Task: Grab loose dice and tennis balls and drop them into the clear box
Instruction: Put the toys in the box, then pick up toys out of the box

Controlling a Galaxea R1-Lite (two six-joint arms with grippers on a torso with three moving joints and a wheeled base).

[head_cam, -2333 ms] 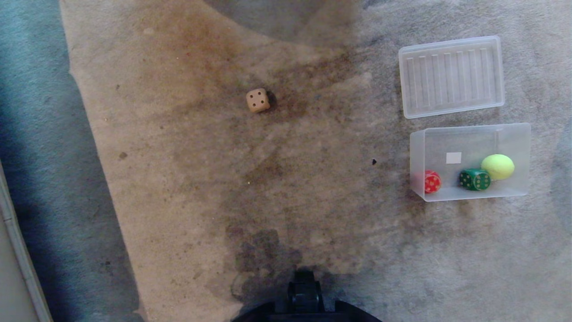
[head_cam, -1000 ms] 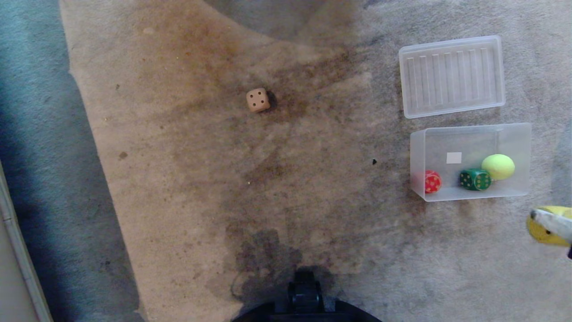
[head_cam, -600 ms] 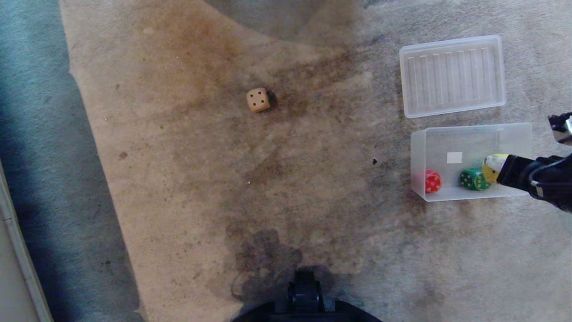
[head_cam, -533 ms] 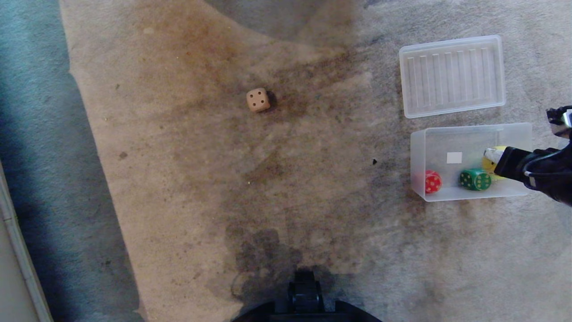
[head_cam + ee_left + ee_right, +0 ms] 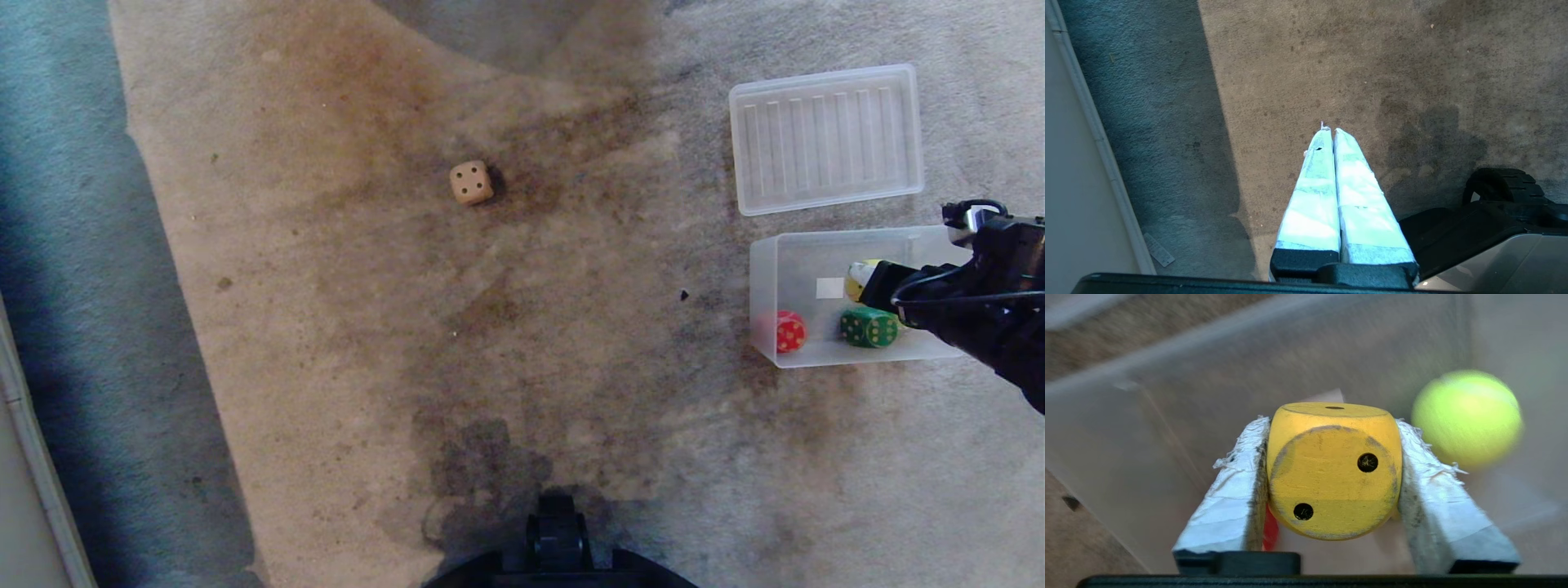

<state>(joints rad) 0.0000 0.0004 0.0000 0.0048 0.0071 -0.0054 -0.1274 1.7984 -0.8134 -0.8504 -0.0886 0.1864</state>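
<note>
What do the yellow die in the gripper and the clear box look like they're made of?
Yellow die: probably painted wood; matte, with paint worn dark along its edges and drilled pips. Clear box: thin translucent plastic, frosted; the carpet shows hazily through its walls.

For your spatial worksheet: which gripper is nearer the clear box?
Right. The right gripper hangs over the clear box, gripping the yellow die; the left gripper is parked away, shut.

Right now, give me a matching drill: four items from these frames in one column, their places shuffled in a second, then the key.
Items:
1. yellow wooden die
2. tan die
3. fuzzy yellow-green tennis ball
4. flat ribbed translucent lid

Places:
A. bare carpet, far from the box
B. carpet just beyond the box
C. clamped in the right gripper
D. inside the clear plastic box

Pairs: 1-C, 2-A, 3-D, 4-B
</note>
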